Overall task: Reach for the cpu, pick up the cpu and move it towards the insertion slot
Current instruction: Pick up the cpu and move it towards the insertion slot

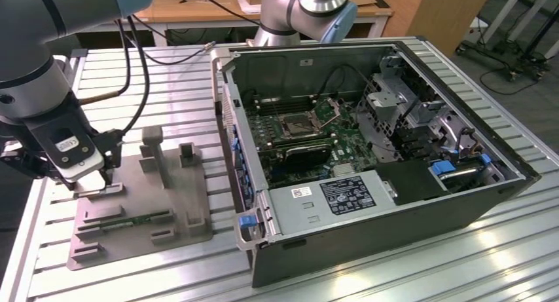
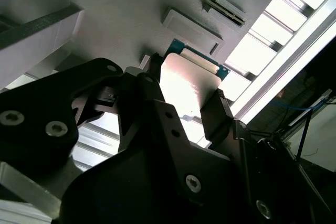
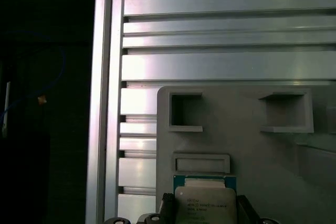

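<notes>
The cpu (image 3: 205,202), a small square chip with a silvery lid and a green rim, lies at the corner of the grey plastic tray (image 1: 148,233) at the exterior view's left. My gripper (image 1: 89,183) is down over that corner. In both wrist views its dark fingers (image 2: 219,107) press against two opposite sides of the cpu (image 2: 189,85), so it is shut on the chip. I cannot tell whether the chip is lifted off the tray. The insertion slot (image 1: 295,125), a dark square socket with a metal frame, sits on the green board inside the open computer case (image 1: 376,210).
A narrow green memory stick (image 1: 131,221) lies in the tray, and upright grey posts (image 1: 153,145) stand on it. The case's side wall (image 1: 229,138) stands between tray and socket. A second arm's base (image 1: 302,17) stands behind the case. Cables (image 1: 135,73) hang near my arm.
</notes>
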Controlling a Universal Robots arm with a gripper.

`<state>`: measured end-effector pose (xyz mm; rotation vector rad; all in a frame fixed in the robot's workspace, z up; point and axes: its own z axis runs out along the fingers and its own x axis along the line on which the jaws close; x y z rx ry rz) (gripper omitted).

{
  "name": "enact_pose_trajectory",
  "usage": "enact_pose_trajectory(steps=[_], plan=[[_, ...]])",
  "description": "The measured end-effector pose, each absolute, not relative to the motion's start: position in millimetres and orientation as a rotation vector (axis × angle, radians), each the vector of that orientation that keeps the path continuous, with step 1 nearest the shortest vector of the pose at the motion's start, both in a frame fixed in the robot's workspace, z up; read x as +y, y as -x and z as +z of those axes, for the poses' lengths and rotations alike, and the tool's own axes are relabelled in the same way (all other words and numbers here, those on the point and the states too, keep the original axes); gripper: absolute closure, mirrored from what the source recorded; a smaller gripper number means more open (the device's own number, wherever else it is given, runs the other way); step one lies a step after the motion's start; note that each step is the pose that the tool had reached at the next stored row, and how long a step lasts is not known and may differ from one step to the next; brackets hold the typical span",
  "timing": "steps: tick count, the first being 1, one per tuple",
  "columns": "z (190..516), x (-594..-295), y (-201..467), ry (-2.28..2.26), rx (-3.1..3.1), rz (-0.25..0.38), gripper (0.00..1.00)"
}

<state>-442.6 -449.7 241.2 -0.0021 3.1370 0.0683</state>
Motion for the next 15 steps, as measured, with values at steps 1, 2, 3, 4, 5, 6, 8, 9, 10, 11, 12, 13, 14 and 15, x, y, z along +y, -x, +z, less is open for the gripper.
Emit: enact_pose_trajectory(steps=[1, 2, 3, 4, 5, 6, 8, 9, 10, 11, 12, 13, 14, 15], plan=[[241.5, -449.7, 442.6, 0.002, 3.137, 0.068, 0.46], [241.9, -449.7, 442.6, 0.002, 3.137, 0.068, 0.46], [242.3, -449.7, 442.6, 0.002, 3.137, 0.068, 0.46], [242.6, -449.7, 442.6, 0.002, 3.137, 0.068, 0.46], [243.0, -449.7, 442.6, 0.002, 3.137, 0.068, 0.46], [243.3, -449.7, 442.6, 0.002, 3.137, 0.068, 0.46], [243.8, -449.7, 442.6, 0.002, 3.137, 0.068, 0.46], [244.1, -449.7, 442.6, 0.002, 3.137, 0.068, 0.46], [244.4, -449.7, 442.6, 0.002, 3.137, 0.068, 0.46], [244.6, -449.7, 442.5, 0.002, 3.137, 0.068, 0.46], [244.8, -449.7, 442.6, 0.002, 3.137, 0.068, 0.46], [245.0, -449.7, 442.6, 0.002, 3.137, 0.068, 0.46], [245.2, -449.7, 442.6, 0.002, 3.137, 0.068, 0.46], [245.4, -449.7, 442.6, 0.002, 3.137, 0.068, 0.46]])
